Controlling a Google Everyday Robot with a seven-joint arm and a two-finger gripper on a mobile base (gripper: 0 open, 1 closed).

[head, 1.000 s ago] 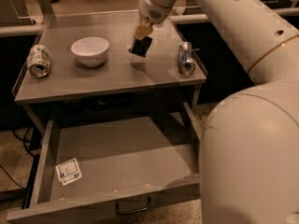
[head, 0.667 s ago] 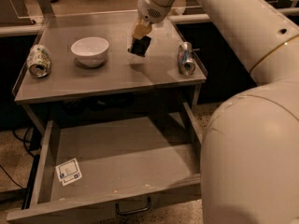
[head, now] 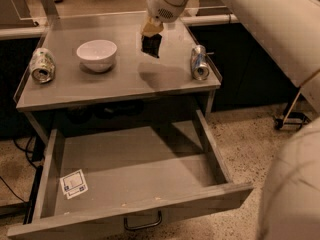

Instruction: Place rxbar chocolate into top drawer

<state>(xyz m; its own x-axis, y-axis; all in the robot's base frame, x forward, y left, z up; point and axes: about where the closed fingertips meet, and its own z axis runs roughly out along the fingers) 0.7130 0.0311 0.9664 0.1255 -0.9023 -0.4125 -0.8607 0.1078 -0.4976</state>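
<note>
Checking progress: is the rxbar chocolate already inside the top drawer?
No, the gripper holds the rxbar chocolate above the tabletop; the top drawer contains only a sticker.

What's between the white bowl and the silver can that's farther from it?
In the camera view, the gripper hangs between the white bowl and the silver can, shut on the rxbar chocolate, raised above the tabletop.

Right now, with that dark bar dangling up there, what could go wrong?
The gripper holds the rxbar chocolate by its top edge above the tabletop; it might slip out there, missing the top drawer. Swinging toward the drawer, the arm could clip the nearby can.
</note>
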